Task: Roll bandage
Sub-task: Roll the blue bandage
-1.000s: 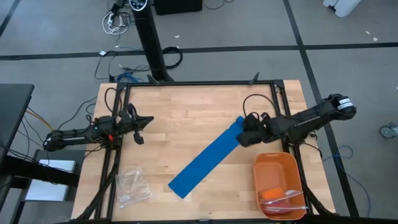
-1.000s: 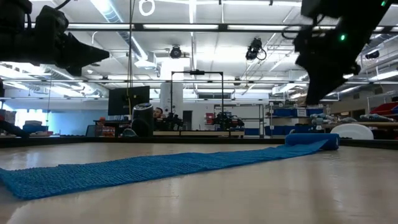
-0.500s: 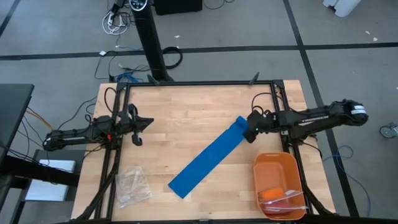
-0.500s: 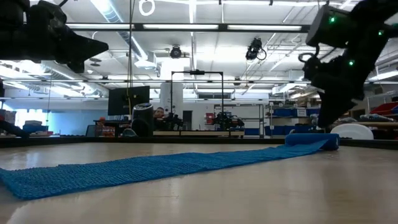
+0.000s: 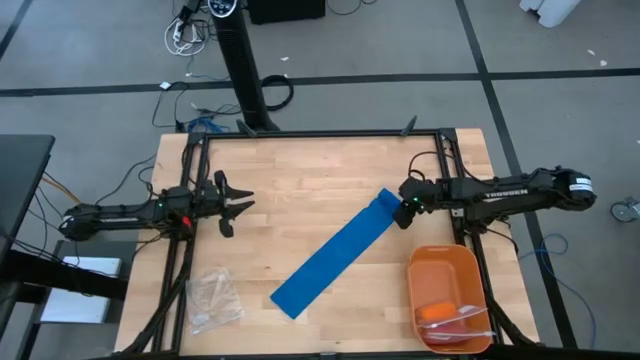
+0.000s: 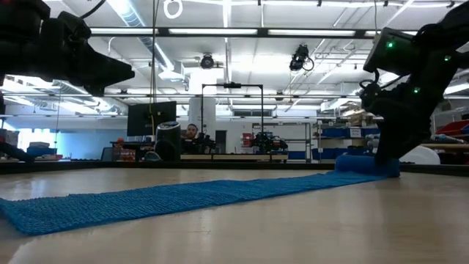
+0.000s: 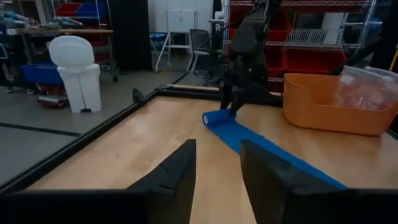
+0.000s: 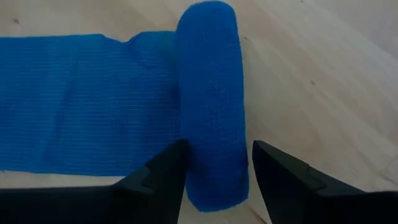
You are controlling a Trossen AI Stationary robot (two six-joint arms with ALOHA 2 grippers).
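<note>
The bright blue bandage (image 5: 335,250) lies flat on the wooden table, running diagonally from near centre to far right. Its far right end is wound into a short roll (image 8: 211,93) that rests on the wood. My right gripper (image 5: 403,211) slants down at that roll. It is open, with one finger on each side of the roll's nearer end (image 8: 214,186). My left gripper (image 5: 232,203) hovers open and level over the table's left side, far from the bandage, and holds nothing. In the left wrist view the roll (image 7: 214,117) shows far off. My right gripper has a finger (image 8: 158,177) close against one side of the roll and the other finger (image 8: 280,177) just off the opposite side. I cannot tell whether either finger touches the roll. The roll stays on the table.
An orange tray (image 5: 447,262) holding small items stands at the near right corner, close to my right arm. A clear plastic bag (image 5: 213,300) lies near the near left corner. Black rails (image 5: 320,134) frame the table. Bare wood lies between the two grippers.
My right gripper has come down and toward the table's right edge, ending low at the rolled end. My left gripper has opened its fingers and edged a little toward the table's middle. The bandage has stayed where it was.
</note>
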